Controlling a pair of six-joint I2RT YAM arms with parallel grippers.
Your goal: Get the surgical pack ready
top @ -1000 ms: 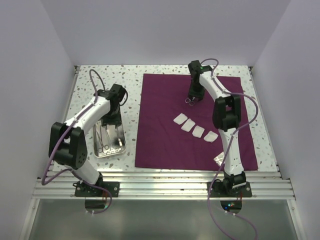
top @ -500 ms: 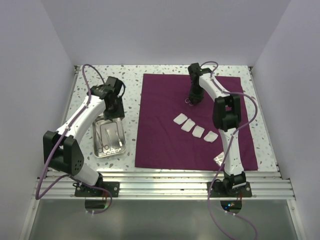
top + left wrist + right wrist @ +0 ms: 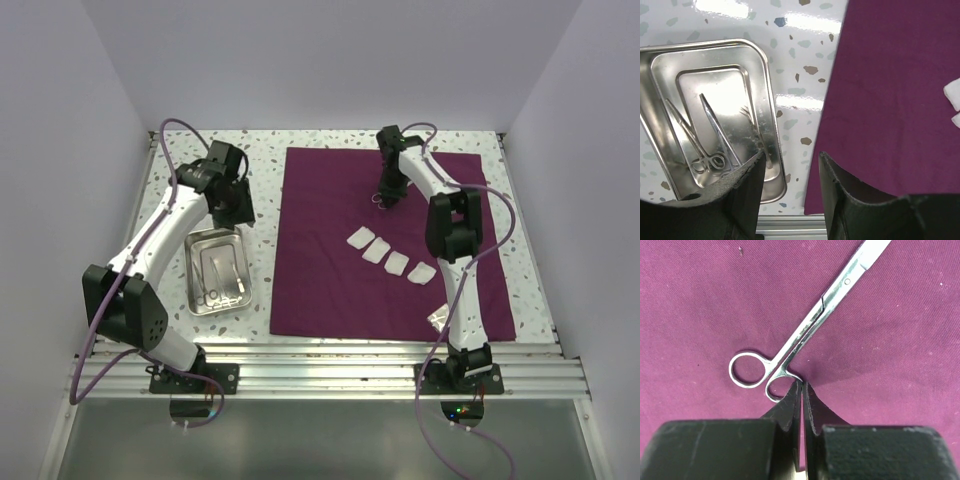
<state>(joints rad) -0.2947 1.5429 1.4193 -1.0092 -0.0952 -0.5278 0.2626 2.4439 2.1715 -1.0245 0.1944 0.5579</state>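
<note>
The maroon cloth (image 3: 390, 240) lies flat and spread out on the speckled table. Silver scissors (image 3: 820, 310) rest on its far part. My right gripper (image 3: 803, 384) is shut, its tips pinching the rim of one finger ring; in the top view the right gripper (image 3: 388, 197) points down at that spot. Several white gauze squares (image 3: 392, 255) lie in a diagonal row mid-cloth. A small steel tray (image 3: 240, 290) left of the cloth holds scissor-like instruments (image 3: 710, 145). My left gripper (image 3: 791, 162) hangs open and empty above the table between the tray (image 3: 767, 100) and the cloth's edge (image 3: 890, 100).
A small pale packet (image 3: 438, 318) sits on the cloth's near right part, beside the right arm. White walls close in the table on three sides. A metal rail (image 3: 320, 368) runs along the near edge, where both arm bases are bolted.
My right gripper's jaws have closed at the scissors' ring. The left arm has swung from over the tray toward the back of the table, its jaws unchanged.
</note>
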